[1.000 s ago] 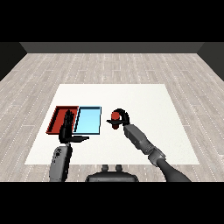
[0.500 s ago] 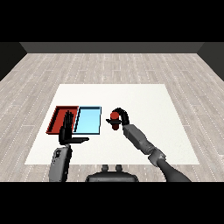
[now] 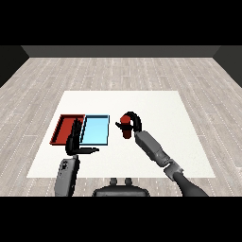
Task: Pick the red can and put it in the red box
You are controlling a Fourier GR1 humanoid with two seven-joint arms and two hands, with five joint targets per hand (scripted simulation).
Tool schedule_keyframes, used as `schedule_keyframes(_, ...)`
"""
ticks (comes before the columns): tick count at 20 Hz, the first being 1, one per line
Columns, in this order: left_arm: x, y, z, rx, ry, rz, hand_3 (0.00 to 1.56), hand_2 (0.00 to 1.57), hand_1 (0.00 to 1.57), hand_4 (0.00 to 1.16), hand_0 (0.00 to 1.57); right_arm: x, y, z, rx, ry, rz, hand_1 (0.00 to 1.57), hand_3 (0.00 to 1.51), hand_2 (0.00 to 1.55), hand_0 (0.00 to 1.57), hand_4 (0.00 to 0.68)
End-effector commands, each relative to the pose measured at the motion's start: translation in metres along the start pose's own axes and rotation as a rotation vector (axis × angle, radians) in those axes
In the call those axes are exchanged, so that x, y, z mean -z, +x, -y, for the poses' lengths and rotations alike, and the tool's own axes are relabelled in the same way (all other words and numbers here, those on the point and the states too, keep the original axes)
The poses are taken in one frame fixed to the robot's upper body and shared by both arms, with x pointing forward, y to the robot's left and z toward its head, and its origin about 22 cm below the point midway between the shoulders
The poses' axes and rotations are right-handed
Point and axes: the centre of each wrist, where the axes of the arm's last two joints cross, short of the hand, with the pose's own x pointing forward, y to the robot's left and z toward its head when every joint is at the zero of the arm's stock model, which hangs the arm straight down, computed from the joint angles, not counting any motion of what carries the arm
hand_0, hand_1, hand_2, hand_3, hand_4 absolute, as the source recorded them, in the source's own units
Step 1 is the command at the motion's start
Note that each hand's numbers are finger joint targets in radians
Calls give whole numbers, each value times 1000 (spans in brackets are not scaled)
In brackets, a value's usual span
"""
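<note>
Head view: one landmark used, the light blue tray [image 3: 96, 131].
Red can [image 3: 126, 128]: upright, just right of the light blue tray, on the table.
Right hand [image 3: 133, 121]: curled round the can, nearer arm.
Left hand [image 3: 75, 143]: fingers straight, spread, holding nothing.
Red tray [image 3: 64, 130]: left of the light blue tray; the can must cross leftward over it.

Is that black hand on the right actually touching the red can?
Touching. In the head view the right hand curls round the red can, fingers over its far side, with no gap showing.
</note>
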Motion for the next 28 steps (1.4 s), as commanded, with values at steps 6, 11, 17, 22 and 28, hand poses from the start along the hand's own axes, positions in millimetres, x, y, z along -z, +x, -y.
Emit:
schedule_keyframes(6,1,0,26,-30,-54,-21,0,0,0,0,0,-14,47,20,-21,-25,156,1567,1402,1466,1567,612)
schedule_keyframes(11,8,13,36,-109,-128,-25,0,0,0,0,0,-20,86,28,3,-25,270,1561,1408,1460,1561,602)
schedule_keyframes(17,9,17,61,-123,-203,-69,0,0,0,0,0,-51,99,19,32,-21,307,1569,1399,1457,1569,624)
schedule_keyframes(22,15,37,85,-142,-265,-87,0,0,0,0,0,-61,102,20,23,-17,331,1571,1400,1459,1571,636)
schedule_keyframes(28,14,25,115,-181,-288,-116,0,0,0,0,0,-61,113,14,34,-12,372,1571,1424,1480,1571,655)
